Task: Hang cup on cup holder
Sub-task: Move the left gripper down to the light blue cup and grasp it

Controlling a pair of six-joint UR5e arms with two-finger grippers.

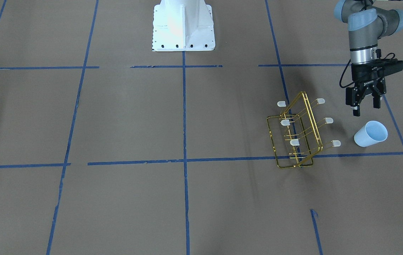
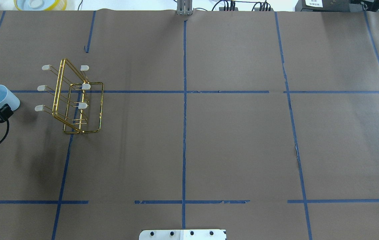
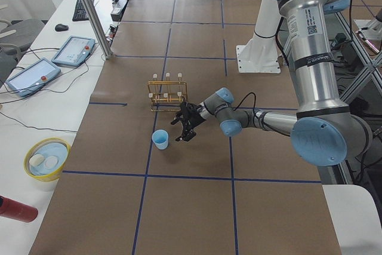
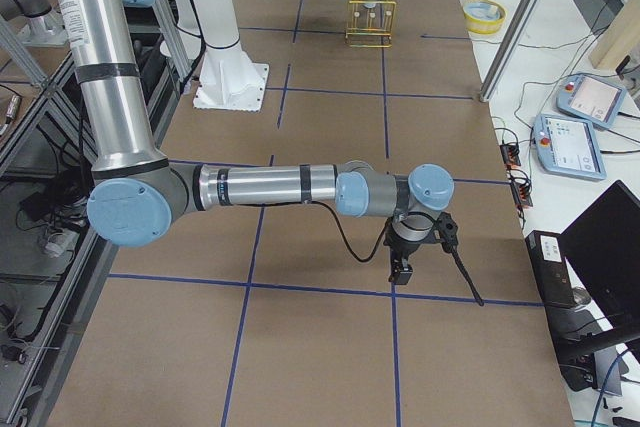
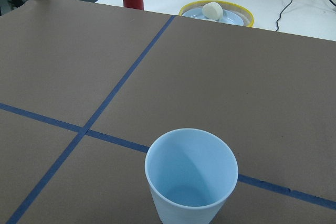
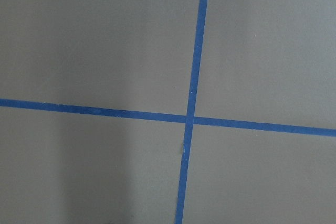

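The cup (image 1: 370, 134) stands on the table (image 1: 116, 117) with its open mouth up. It is near the cup holder (image 1: 295, 136) but not touching it, on the robot's left side. The left gripper (image 1: 365, 106) hangs just beside the cup. Its 2 fingers are wide apart and hold nothing. The right gripper (image 4: 400, 269) is far off at the other end of the table. It is open.

The cup looks light, thin and smooth, so I think it may slip or tip over from a small bump. It could bend if squeezed hard. A good place to hold it may be the rim, 1 finger inside and 1 outside, with a soft squeeze. No cup hangs on the 6 prongs yet.
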